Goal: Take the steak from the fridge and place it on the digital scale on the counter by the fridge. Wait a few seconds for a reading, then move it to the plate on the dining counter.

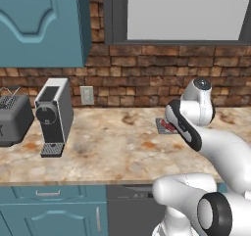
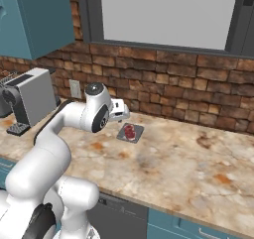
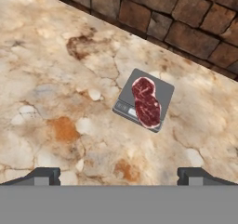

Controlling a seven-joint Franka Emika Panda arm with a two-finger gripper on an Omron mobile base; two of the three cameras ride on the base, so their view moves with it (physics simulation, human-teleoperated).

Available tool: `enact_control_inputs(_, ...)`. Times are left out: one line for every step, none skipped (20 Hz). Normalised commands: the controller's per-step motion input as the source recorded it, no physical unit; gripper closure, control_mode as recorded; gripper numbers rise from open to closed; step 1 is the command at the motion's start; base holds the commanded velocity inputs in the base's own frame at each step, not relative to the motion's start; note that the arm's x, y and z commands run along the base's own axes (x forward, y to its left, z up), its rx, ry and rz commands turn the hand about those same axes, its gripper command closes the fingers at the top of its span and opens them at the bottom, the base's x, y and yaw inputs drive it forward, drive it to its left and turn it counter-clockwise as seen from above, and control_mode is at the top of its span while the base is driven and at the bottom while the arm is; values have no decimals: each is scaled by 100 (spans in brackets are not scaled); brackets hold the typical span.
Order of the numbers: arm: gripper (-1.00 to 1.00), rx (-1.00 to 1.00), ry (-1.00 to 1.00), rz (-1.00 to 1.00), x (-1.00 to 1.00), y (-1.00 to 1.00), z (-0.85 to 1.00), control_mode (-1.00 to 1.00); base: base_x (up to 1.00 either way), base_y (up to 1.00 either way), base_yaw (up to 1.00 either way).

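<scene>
The tabletop (image 2: 188, 153) is a long mottled beige stone top running under a brick wall (image 2: 163, 79), with a coffee machine (image 1: 53, 116) and a dark toaster (image 1: 13, 118) at its far left. The digital scale (image 3: 160, 87) lies flat toward the wall, and the steak (image 3: 146, 102) rests on it, covering most of the pad and lying a little diagonally. The pincer (image 3: 119, 174) hovers above the stone, nearer than the scale, released and wide, grasping nothing; its two tips are well apart from the meat.

The main risk, in my judgement, is the next pick. The steak is thin and flat, so the fingers may slide over it, or catch the scale's rim and lift or push the scale together with the meat. The pincer is also not centered over the steak, so a straight descent would meet bare stone. A weak grip could drop the meat on the way to the plate.
</scene>
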Motion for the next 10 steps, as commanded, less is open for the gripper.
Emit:
enact_control_inputs(-100,0,0,0,0,0,0,-100,0,0,0)
enact_control_inputs(-100,0,0,0,0,0,0,-100,0,0,0)
enact_control_inputs(-100,0,0,0,0,0,0,-100,0,0,0)
enact_control_inputs(-100,0,0,0,0,0,0,-100,0,0,0)
enact_control_inputs(-100,0,0,0,0,0,0,-100,0,0,0)
enact_control_inputs(-100,0,0,0,0,0,0,-100,0,0,0)
enact_control_inputs(-100,0,0,0,0,0,0,-100,0,0,0)
enact_control_inputs(-100,0,0,0,0,0,0,-100,0,0,0)
enact_control_inputs(-100,0,0,0,0,0,0,-100,0,0,0)
enact_control_inputs(-100,0,0,0,0,0,0,-100,0,0,0)
